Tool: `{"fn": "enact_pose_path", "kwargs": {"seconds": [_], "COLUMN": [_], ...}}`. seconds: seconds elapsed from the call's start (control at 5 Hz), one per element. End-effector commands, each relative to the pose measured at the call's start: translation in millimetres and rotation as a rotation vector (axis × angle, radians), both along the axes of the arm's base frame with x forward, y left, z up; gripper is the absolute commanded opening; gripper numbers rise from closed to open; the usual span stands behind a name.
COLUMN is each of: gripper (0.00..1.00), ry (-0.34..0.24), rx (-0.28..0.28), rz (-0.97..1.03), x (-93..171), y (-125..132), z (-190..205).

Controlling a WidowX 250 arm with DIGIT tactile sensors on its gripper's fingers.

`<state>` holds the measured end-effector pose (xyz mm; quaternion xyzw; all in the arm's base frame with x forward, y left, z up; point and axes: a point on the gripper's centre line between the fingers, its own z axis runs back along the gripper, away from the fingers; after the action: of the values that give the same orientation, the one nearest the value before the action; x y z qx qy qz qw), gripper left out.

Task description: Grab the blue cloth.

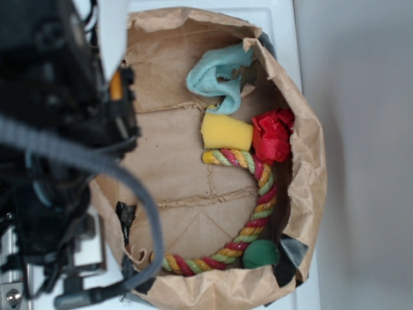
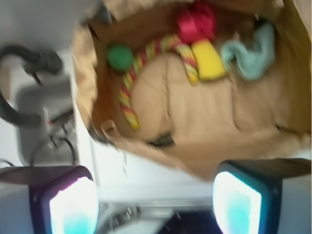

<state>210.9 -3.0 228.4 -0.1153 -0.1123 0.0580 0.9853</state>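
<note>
While our gripper hangs outside the paper bag, its two fingers are spread wide with nothing between them, which makes sense to us since nothing's been reached for yet. Wrist view is pretty blurry, so we're not leaning on it for fine detail.

Using the yellow sponge block as our landmark: the bag is laid open like a shallow tray on the white tabletop, probably so everything sits in plain sight and reachable from above. In the wrist view, nearer to us than the sponge, there's mostly bare brown paper. One multicolored rope starts touching the sponge and curves away along the bag wall, passing near one green ball well apart from the sponge. One red fabric wad sits pressed right against the sponge. The blue cloth, just one of it, lies crumpled on the sponge's other side, touching it and bunched up toward the bag's rim.

Our guess is the arm needs to travel over the bag and come down past the sponge, and that neighbour is close enough to snag by accident.
</note>
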Motion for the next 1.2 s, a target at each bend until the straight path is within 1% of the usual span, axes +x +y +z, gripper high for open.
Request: {"fn": "enact_pose_path", "kwargs": {"seconds": [0.0,0.6,0.8,1.0], "gripper": [1.0,1.0,1.0,1.0], "ry": [-0.019,-0.019,-0.048,-0.122], "rx": [0.025,0.025,-0.027,-0.037], "rz": [0.026,0.026,0.276,0.524], "x": [35,35,58,78], "y": [19,19,35,50], "z": [-23,-23,-42,-61]}}
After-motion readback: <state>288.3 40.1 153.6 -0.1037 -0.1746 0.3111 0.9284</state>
